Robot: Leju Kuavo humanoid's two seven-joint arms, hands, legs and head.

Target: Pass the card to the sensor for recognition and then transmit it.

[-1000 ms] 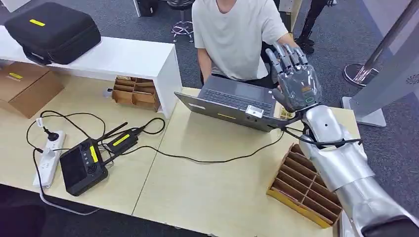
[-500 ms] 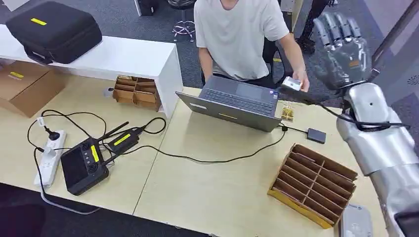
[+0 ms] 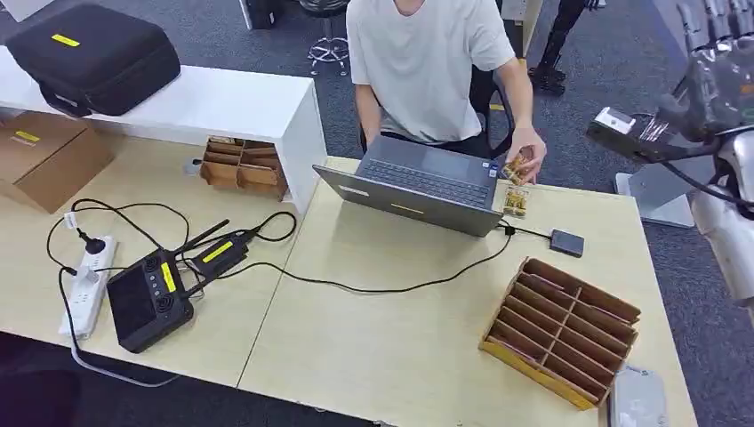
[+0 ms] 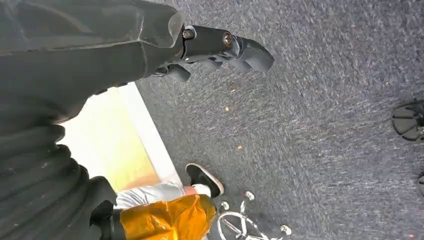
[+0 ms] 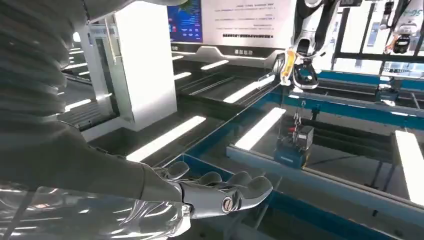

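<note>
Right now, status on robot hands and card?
Left robot hand hangs, holding nothing. Right robot hand raised beside table, no card in it. Person's hand by laptop, apart.

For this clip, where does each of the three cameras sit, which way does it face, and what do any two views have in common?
Head view: high on the robot, looking forward and down at the table, laptop and a seated person; right hand is empty, off to the right.
Left wrist view: behind the left hand, facing the carpet.
Right wrist view: behind the right hand, tipped up at ceiling light strips.
Shared: the right hand, in head and right wrist views.
</note>
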